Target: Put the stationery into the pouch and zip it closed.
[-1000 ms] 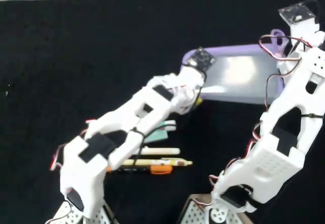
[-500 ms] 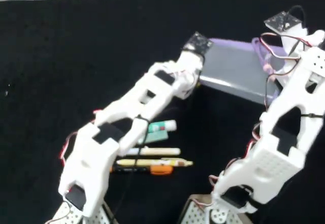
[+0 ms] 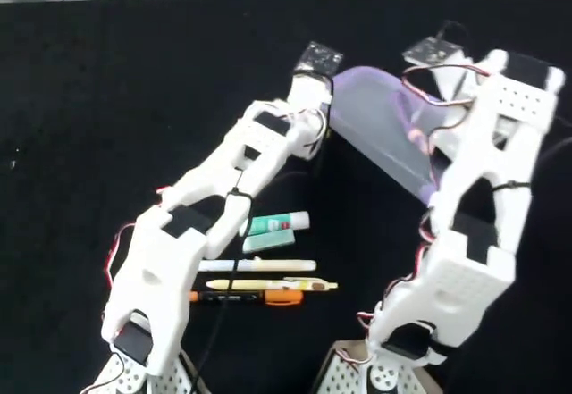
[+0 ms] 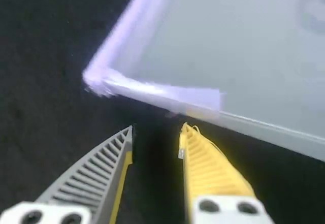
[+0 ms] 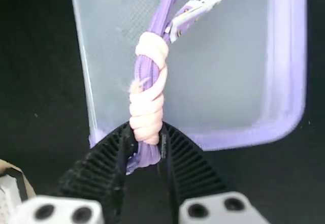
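Note:
The translucent pouch (image 3: 375,117) with purple edging hangs tilted above the black table at the back. My right gripper (image 5: 144,132) is shut on the pouch's purple strap (image 5: 148,99), just below its pink knot. The zipper pull (image 5: 200,3) lies on the pouch face beyond the knot. My left gripper (image 4: 155,132) is open, its grey and yellow fingers just short of the pouch corner (image 4: 101,79) with nothing between them. In the high view the left gripper (image 3: 326,99) is at the pouch's left edge and the right gripper (image 3: 427,90) at its right side.
The stationery lies on the table near the arm bases: a green and white tube (image 3: 277,225), a white pen (image 3: 259,266), a yellow pen (image 3: 268,284) and an orange and black pen (image 3: 246,297). The left arm's links pass over their left ends.
The right arm has swung left and lowered the pouch a little by its strap, and the pouch has turned. The left gripper has moved farther back along the pouch's left edge.

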Controlling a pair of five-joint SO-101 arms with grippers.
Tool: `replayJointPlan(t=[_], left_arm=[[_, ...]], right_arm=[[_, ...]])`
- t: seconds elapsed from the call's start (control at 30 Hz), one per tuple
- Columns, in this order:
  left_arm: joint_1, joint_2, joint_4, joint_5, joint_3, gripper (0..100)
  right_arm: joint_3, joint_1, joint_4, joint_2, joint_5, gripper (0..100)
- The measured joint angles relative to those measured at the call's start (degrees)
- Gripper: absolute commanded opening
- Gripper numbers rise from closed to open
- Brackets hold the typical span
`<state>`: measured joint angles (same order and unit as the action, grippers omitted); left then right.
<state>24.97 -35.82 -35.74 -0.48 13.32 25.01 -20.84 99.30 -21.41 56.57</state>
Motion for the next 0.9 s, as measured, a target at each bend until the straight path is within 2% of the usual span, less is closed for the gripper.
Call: replayJointPlan(t=[0.1, 0.27, 0.53, 0.73, 0.9], left_arm=[[0.35, -0.09, -5.54, 0.44, 2.81, 15], [2.20, 1.41, -19.25, 0.70, 8.44, 15], [3.08, 14.68, -34.81, 0.79, 6.77, 15], [3.34, 30.51, -37.10, 0.79, -5.71, 15], [3.34, 48.18, -31.30, 0.79, -20.66, 16]], right_arm=[[0.00, 3.08, 0.00, 0.00, -2.37, 1.1], [0.00, 7.65, 0.00, 0.00, -7.21, 1.1], [0.00, 13.71, 0.00, 0.00, -13.27, 1.1], [0.09, 16.97, 0.00, 0.88, -18.37, 1.1], [0.09, 19.78, 0.00, 7.65, -22.51, 1.1]])
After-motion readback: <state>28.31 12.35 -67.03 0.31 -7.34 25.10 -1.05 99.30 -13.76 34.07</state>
